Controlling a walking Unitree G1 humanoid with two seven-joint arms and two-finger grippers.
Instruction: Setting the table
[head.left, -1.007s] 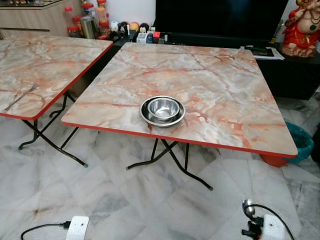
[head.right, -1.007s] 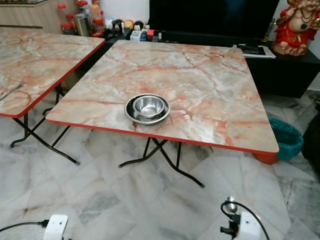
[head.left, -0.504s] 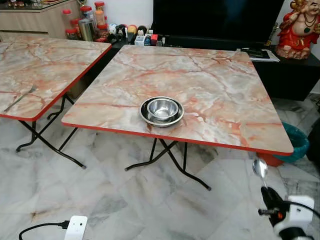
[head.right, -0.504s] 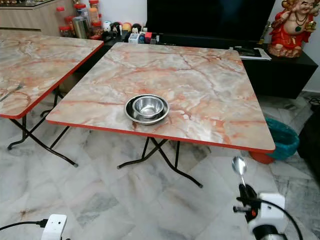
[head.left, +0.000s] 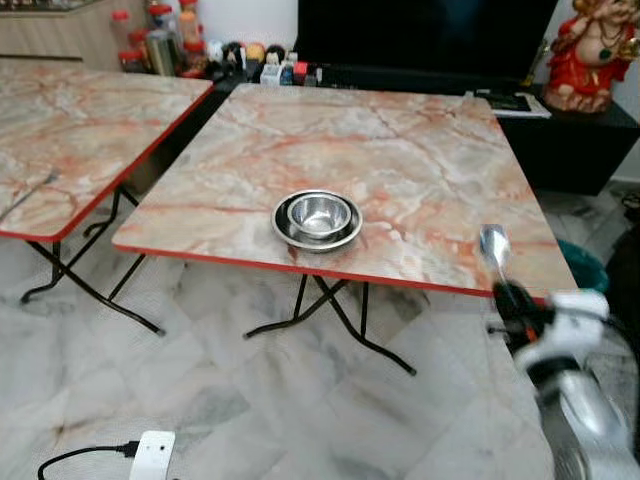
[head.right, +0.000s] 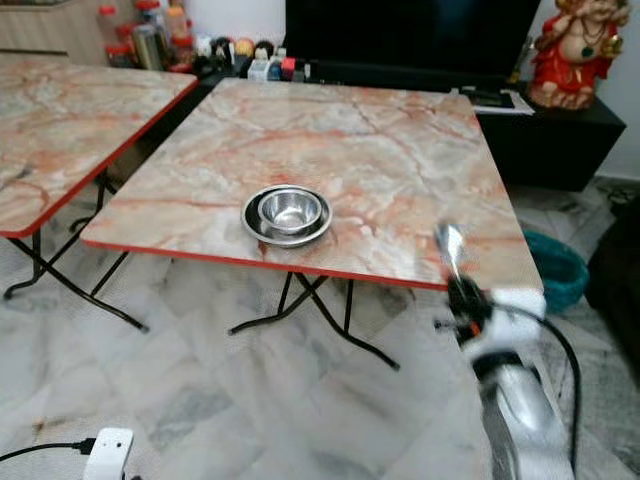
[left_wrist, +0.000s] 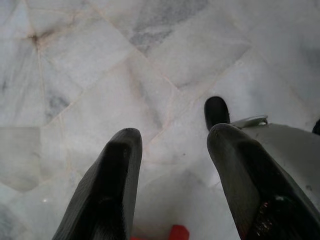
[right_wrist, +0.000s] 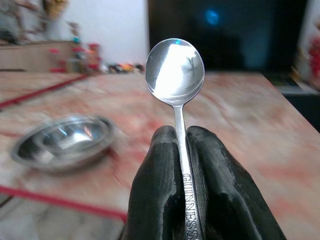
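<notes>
A steel bowl sits inside a steel plate near the front edge of the marble-patterned table. My right gripper is raised at the table's front right corner, shut on the handle of a metal spoon that points upward. The right wrist view has the spoon upright between the black fingers, with the bowl and plate beyond it. My left gripper hangs open over the floor.
A second marble table stands at the left with a utensil on it. A black TV cabinet with a red figurine is behind. A teal bin sits by the right corner. The white camera housing on my left gripper is above the floor.
My right arm has lifted the spoon from below the table's edge up to tabletop height at the front right corner. The camera has shifted slightly.
</notes>
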